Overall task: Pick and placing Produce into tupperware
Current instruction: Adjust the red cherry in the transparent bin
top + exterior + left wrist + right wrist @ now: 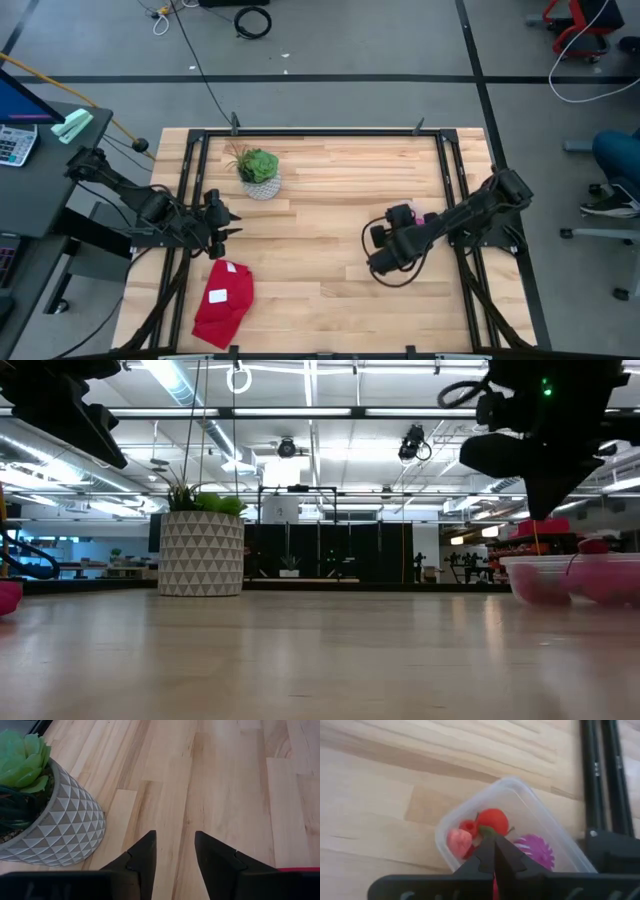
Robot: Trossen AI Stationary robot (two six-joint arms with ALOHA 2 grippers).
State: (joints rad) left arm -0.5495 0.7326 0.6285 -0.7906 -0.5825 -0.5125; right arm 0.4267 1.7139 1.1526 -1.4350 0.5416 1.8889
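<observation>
The tupperware [520, 785], a clear rounded box, stands on the wood near the table's right rail, also seen in the low view [570, 575] and from above [425, 217]. In it lie pieces of produce: a red fruit [492, 820], a pink piece [459, 842] and a purple striped ball [535, 850]. My right gripper [494, 852] is shut and hangs just above the box [545, 500], slanting down, with nothing between its fingers. At the table's left side my left gripper [175, 840] is open over bare wood [232, 224], beside the plant pot.
A white patterned pot with a green plant [260, 180] stands at the far left of the table, close to my left gripper [60, 820]. A red cloth with a white label [225, 300] lies near the front left. Black frame rails [600, 775] run along the table's sides.
</observation>
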